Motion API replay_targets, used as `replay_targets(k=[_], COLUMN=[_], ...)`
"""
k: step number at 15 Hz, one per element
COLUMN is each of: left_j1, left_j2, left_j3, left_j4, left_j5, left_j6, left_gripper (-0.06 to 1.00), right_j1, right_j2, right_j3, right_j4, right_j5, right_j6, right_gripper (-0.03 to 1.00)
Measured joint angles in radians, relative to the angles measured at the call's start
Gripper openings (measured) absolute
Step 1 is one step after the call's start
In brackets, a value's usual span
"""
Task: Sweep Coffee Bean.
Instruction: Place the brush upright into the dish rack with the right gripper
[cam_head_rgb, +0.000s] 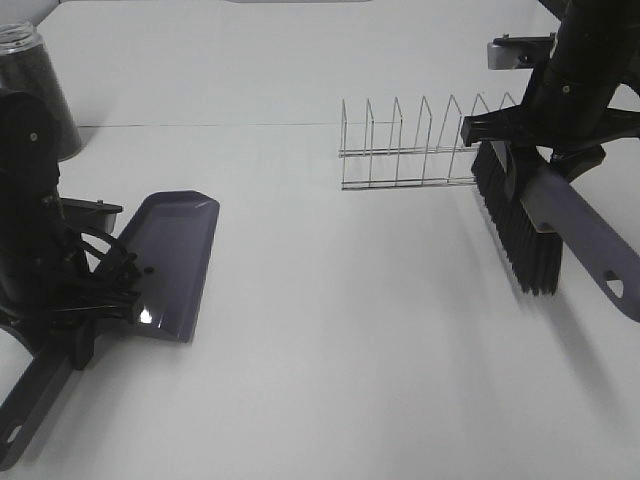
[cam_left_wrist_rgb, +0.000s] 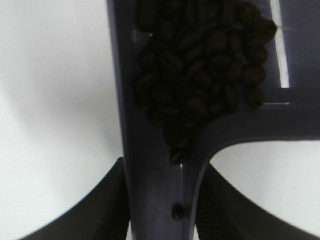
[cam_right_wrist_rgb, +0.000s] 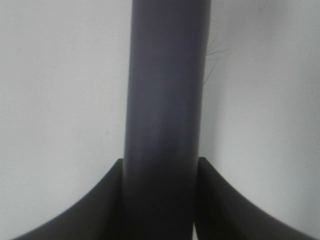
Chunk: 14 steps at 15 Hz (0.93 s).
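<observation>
Nearest to us, the left fingers (cam_left_wrist_rgb: 100, 210) are clamped shut on the dustpan handle (cam_left_wrist_rgb: 155, 200). The coffee beans (cam_left_wrist_rgb: 200, 65) lie heaped inside the dustpan (cam_head_rgb: 178, 255) at its back, right where the handle joins; from the high camera the arm hides nearly all of them. We judge the beans light, hard and smooth, so they will roll and scatter at any jolt. We would not pinch them but carry them by the pan's handle, keeping the pan level or tipped back. The pan seems to rest on the white desk (cam_head_rgb: 330, 360). Further over, the right fingers (cam_right_wrist_rgb: 90, 210) are closed around the brush handle (cam_right_wrist_rgb: 165, 100), with the brush (cam_head_rgb: 520, 230) bristles-down and well apart from the pan. Beyond stands a wire rack (cam_head_rgb: 420, 150), and farthest, in the left corner, a clear jar (cam_head_rgb: 35, 90) of dark beans. We can read no brand, label or writing anywhere
</observation>
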<state>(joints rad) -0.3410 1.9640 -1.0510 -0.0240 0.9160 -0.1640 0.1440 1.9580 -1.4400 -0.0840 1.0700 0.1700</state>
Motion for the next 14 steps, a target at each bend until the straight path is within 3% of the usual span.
replay_targets(k=[6, 14], left_j1=[0.0, 0.0], left_j2=[0.0, 0.0], left_j3=[0.0, 0.0], left_j4=[-0.016, -0.017], left_j5=[0.0, 0.0], left_j6=[0.0, 0.0], left_gripper=[0.31, 0.31], right_j1=[0.0, -0.004], right_j2=[0.158, 0.308], right_j3=[-0.105, -0.461], right_j4=[0.011, -0.044], right_j5=[-0.006, 0.036], right_j6=[-0.014, -0.013], right_gripper=[0.37, 0.37])
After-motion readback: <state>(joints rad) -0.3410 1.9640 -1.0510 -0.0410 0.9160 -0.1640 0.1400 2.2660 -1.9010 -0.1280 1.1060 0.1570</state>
